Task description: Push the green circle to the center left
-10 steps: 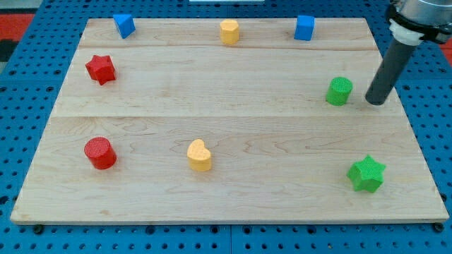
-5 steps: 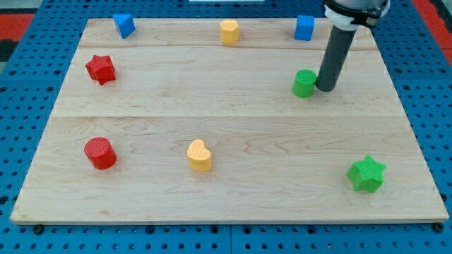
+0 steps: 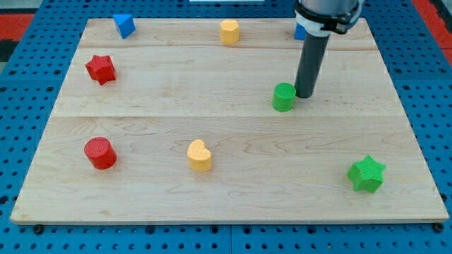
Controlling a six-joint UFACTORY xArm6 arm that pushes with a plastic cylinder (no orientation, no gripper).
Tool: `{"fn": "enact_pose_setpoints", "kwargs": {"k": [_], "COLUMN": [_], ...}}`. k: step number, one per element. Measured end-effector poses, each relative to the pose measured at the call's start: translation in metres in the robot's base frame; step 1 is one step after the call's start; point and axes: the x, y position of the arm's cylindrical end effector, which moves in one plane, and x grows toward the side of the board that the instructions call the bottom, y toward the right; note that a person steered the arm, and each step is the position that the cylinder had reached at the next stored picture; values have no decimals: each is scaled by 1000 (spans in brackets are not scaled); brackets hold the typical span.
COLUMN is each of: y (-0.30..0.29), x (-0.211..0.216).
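Observation:
The green circle (image 3: 284, 97), a short cylinder, sits right of the board's middle. My tip (image 3: 305, 95) stands just to its right, touching or nearly touching its upper right side. The dark rod rises from there to the view's top. The wooden board (image 3: 226, 204) carries all the blocks.
A red star (image 3: 101, 69) is at the left, a red circle (image 3: 99, 153) at lower left. A yellow heart (image 3: 199, 155) is at lower middle, a yellow block (image 3: 229, 32) at top middle. A blue block (image 3: 124, 25) is at top left, another (image 3: 299, 32) mostly hidden behind the rod. A green star (image 3: 366, 173) is at lower right.
My tip has moved left from the right edge, met the green circle and pushed it left and a little down. The other blocks have not moved.

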Motion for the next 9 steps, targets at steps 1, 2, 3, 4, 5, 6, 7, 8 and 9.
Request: {"fn": "enact_pose_setpoints", "kwargs": {"k": [1,2,3,4,5,6,7,8,9], "y": [-18,-48,-45,-45,-30,-28,-41,-48,-97], "x": [21,26,26,26,25,22,16,-2,-6]}}
